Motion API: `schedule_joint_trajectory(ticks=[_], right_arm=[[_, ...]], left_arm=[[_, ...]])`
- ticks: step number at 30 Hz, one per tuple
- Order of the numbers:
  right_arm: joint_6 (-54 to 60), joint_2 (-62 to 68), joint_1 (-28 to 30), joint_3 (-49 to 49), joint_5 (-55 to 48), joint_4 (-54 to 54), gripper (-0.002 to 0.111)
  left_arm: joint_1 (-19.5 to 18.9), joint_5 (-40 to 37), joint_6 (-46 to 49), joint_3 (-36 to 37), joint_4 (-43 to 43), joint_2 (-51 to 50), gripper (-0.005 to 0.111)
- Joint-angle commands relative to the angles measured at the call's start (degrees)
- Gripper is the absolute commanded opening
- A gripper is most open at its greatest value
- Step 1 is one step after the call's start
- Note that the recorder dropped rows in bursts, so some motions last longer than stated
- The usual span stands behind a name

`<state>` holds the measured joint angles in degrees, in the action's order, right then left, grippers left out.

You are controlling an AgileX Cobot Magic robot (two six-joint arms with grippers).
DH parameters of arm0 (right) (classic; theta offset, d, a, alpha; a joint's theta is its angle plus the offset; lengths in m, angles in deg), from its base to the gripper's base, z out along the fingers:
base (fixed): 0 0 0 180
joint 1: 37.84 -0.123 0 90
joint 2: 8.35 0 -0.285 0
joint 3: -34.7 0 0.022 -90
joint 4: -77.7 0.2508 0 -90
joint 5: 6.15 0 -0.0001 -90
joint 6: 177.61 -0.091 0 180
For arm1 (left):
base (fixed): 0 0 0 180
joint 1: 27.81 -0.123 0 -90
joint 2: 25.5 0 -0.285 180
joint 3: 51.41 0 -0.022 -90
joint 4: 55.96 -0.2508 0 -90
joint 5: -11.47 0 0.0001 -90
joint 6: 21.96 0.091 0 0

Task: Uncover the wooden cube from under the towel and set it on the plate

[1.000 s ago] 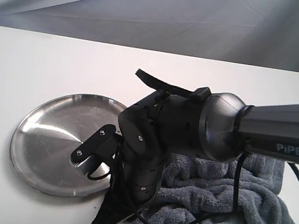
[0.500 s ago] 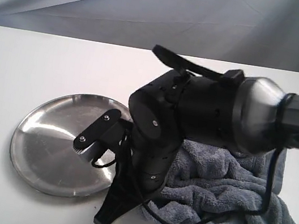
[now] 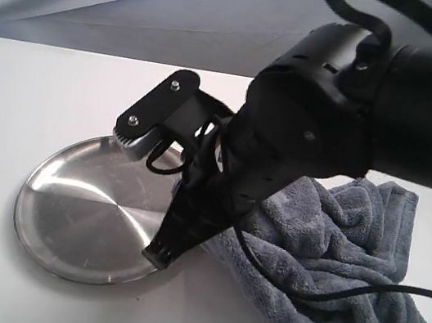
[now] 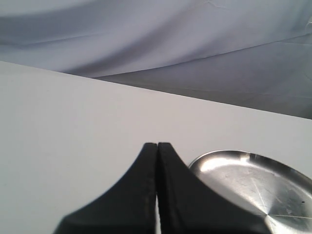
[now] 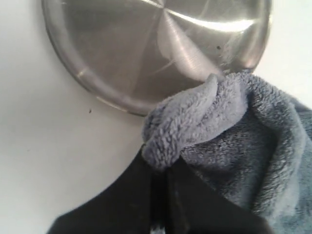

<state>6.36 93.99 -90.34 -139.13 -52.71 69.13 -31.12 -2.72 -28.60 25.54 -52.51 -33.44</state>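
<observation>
My right gripper point(image 3: 164, 254) point(image 5: 163, 163) is shut on a bunched fold of the blue-grey towel point(image 3: 334, 248) point(image 5: 229, 122), held just above the near right rim of the steel plate point(image 3: 66, 211) point(image 5: 146, 44). The rest of the towel lies rumpled on the table to the right of the plate. The plate holds nothing. No wooden cube shows in any view. My left gripper point(image 4: 157, 145) is shut on nothing above bare table, with the plate point(image 4: 253, 185) beside it. The exterior view does not show the left gripper.
The white table point(image 3: 37, 90) runs back to a pale blue-grey cloth backdrop point(image 3: 143, 0). My right arm's bulky black wrist point(image 3: 311, 136) and its cable point(image 3: 360, 289) hang over the towel and block much of the exterior view.
My right arm has risen and swung toward the camera, its fingers closing on the towel. The towel's left edge has lifted and pulled up near the plate's rim.
</observation>
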Motion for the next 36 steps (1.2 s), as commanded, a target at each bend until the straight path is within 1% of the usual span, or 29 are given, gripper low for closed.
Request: schedule_joint_trajectory(ticks=[1, 5, 14, 18, 21, 26, 36], right_arm=[[-4.3, -2.2, -0.1, 0.3, 1.0, -6.7, 0.0], [-7.7, -2.3, -0.1, 0.3, 0.3, -11.7, 0.0], [-9.7, -4.4, 0.0, 0.3, -1.0, -14.7, 0.0], [-12.3, -6.6, 0.0, 0.3, -1.0, -18.5, 0.0], [-13.2, -7.8, 1.9, 0.3, -1.0, -18.3, 0.0], [-13.2, -8.6, 7.1, 0.3, -1.1, -16.7, 0.0], [-12.4, -8.7, 14.4, 0.3, -1.8, -16.3, 0.0]], left_arm=[[-0.1, 0.5, -0.2, 0.3, 0.3, 0.2, 0.0], [-0.1, 0.5, -0.2, 0.3, 0.3, 0.2, 0.0], [-0.1, 0.5, -0.2, 0.3, 0.3, 0.2, 0.0], [-0.1, 0.5, -0.2, 0.3, 0.3, 0.2, 0.0], [-0.1, 0.5, -0.2, 0.3, 0.3, 0.2, 0.0], [-0.1, 0.5, -0.2, 0.3, 0.3, 0.2, 0.0], [-0.1, 0.5, -0.2, 0.3, 0.3, 0.2, 0.0]])
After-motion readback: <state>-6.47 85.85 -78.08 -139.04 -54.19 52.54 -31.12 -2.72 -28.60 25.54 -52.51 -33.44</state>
